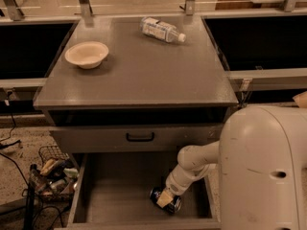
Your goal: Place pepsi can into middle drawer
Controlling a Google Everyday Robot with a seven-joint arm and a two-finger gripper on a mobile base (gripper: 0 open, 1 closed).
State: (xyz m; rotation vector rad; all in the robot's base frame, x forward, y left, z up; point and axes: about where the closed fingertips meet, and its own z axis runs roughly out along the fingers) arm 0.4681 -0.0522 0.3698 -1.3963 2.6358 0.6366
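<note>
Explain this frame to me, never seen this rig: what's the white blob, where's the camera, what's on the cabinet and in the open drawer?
It is one picture from one camera, looking down on a grey cabinet; where the camera is mounted is not on record. The big white shape at lower right is the robot's own body. Its single arm reaches down into the open middle drawer. The gripper at the arm's tip is low in the drawer, right at the pepsi can, near the drawer's front right. Whether the can is held or let go cannot be told from here.

On the cabinet top there is a pale bowl at left and a clear water bottle lying on its side at the back. Above the open drawer is a closed drawer front with a black handle. A wire basket of odds and ends stands on the floor at left.
</note>
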